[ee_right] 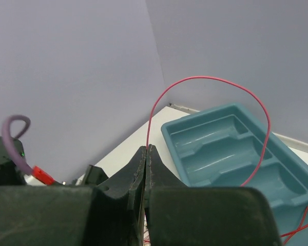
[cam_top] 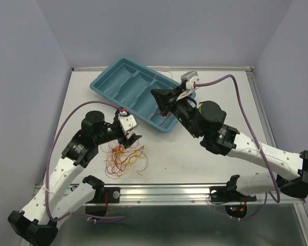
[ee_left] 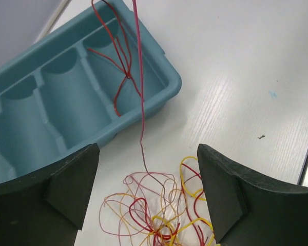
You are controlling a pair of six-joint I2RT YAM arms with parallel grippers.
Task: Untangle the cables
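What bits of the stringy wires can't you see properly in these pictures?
- Right wrist view: the right hand hides the red wire beyond its pinching fingertips.
- Left wrist view: the bottom edge cuts off the wire tangle.
- Top view: the tangle's crossings are too thin to follow.

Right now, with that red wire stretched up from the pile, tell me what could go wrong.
1. The right hand pinches the red wire, which appears to run into the tangle; the left hand is open, pinning nothing, so pulling may drag it along or tighten knots.
2. Red strands cross inside the tray and could snag on its wall.
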